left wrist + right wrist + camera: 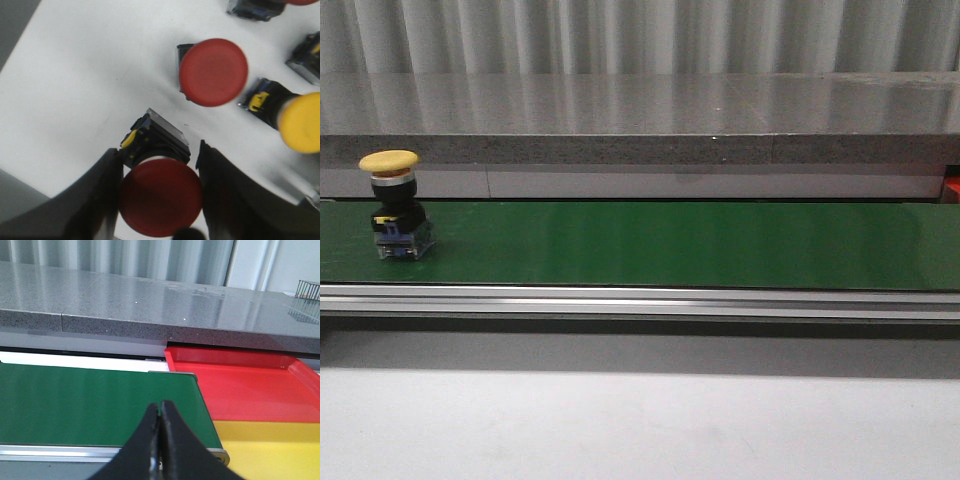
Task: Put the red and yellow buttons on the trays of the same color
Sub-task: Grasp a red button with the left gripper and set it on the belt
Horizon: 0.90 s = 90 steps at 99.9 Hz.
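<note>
A yellow button (390, 161) stands upright on the green conveyor belt (670, 245) at its left end. No gripper shows in the front view. In the left wrist view my left gripper (159, 149) has its fingers (95, 200) against both sides of a red button (160, 197) over a white surface. Another red button (213, 72) and a yellow button (300, 122) lie just beyond it. My right gripper (160, 407) is shut and empty above the belt's right end (100, 400). Next to that end are the red tray (240, 385) and the yellow tray (270, 450), both empty.
More button bodies (255, 7) lie at the edge of the white surface (90, 75). A grey stone ledge (640, 120) runs behind the belt. An aluminium rail (640, 300) borders the belt's front, with a white tabletop (640, 420) in front of it.
</note>
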Each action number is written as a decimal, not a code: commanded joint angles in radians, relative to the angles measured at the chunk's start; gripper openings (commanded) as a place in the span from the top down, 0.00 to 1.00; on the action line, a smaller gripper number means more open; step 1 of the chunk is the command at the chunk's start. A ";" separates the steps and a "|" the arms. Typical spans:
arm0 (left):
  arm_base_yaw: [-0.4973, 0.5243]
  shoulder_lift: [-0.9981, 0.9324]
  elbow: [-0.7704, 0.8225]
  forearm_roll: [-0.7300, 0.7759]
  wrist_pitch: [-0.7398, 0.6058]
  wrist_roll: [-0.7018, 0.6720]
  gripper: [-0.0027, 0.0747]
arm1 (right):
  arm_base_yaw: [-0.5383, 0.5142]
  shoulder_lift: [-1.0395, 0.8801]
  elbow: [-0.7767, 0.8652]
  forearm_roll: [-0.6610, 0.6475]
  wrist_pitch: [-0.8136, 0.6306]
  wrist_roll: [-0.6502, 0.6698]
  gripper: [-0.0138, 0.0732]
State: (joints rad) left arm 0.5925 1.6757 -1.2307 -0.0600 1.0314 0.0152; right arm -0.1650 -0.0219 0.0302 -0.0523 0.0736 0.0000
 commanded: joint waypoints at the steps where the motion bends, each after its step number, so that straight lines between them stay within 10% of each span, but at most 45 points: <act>1: -0.031 -0.127 -0.028 -0.017 0.011 0.021 0.73 | -0.005 -0.005 -0.008 -0.006 -0.079 -0.006 0.92; 90: -0.519 -0.043 -0.210 -0.036 0.074 0.056 0.73 | -0.005 -0.005 -0.008 -0.006 -0.079 -0.006 0.92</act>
State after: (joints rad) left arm 0.0843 1.6538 -1.4069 -0.0820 1.1352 0.0684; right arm -0.1650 -0.0219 0.0302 -0.0523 0.0736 0.0000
